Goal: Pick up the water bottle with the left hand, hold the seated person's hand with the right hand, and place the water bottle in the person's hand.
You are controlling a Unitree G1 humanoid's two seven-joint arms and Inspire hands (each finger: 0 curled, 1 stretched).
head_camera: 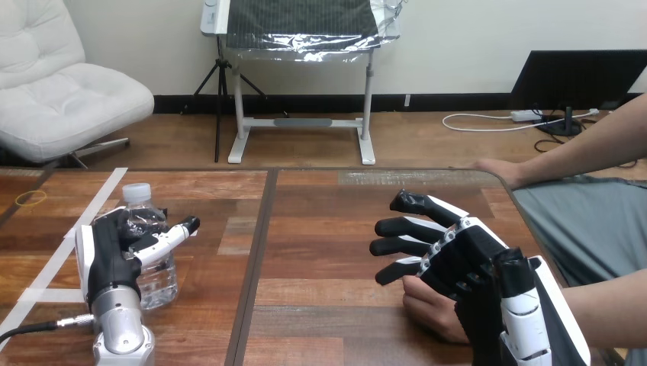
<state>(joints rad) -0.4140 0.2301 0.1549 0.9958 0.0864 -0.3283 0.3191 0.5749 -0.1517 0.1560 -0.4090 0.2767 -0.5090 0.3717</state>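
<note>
One water bottle [145,213], held in left hand [107,255]

Wooden counter [320,229], split by a dark seam [255,259] down the middle. On the left half: water bottle [158,280] upright, white tape strips [98,197], a yellow rubber band [30,198] (far left corner). On the right: a person's hand at the far edge [500,169], the same person's other hand near the front [431,305].

Wood planks on the table [320,229], dark brown, grain visible, smooth with a low sheen; the pale tape strips [69,244] on it look matt. Thin clear plastic on the water bottle [159,284], ribbed and glossy, with a white plastic cap. The left hand [114,252] and right hand [473,259] are black plastic, faintly glossy, with smooth white shells; the left forearm [120,329] is silver satin metal.
</note>
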